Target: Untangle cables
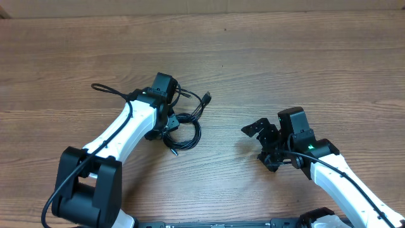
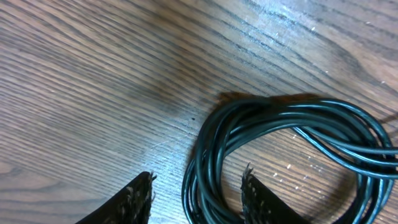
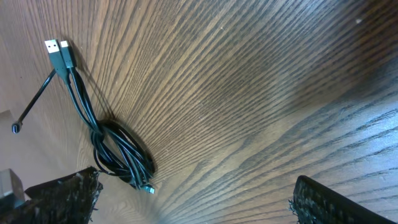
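**A:** Where are the thin black flexible cables (image 1: 185, 132) to be found?

**B:** They are seen on the brown wood-grain bench (image 1: 285, 57). They are wound into a loose coil just under the left arm's wrist, well apart from the right arm.

**A:** How are the end effectors set?

**B:** The left end effector (image 2: 198, 196) is partly spread and set astride one side of the coil. Bare wood is seen between each fingertip and the strands, so nothing is judged to be pinched. The right end effector (image 1: 262, 147) is spread wide, and nothing is carried in it.

**A:** How can the cables be expected to handle?

**B:** They are judged to be light, limp and smooth-jacketed. A strand may slip from a loose pinch, and the whole coil may be dragged along if one loop is pulled. A hold is best taken just behind the plug ends (image 1: 207, 97), where the strands leave the coil side by side.

**A:** Which way is the bundle pointed?

**B:** In the overhead view its long axis is laid diagonally, from the coil out to the plug ends just up and to the right. A loose strand (image 1: 104, 88) is trailed off to the far left.
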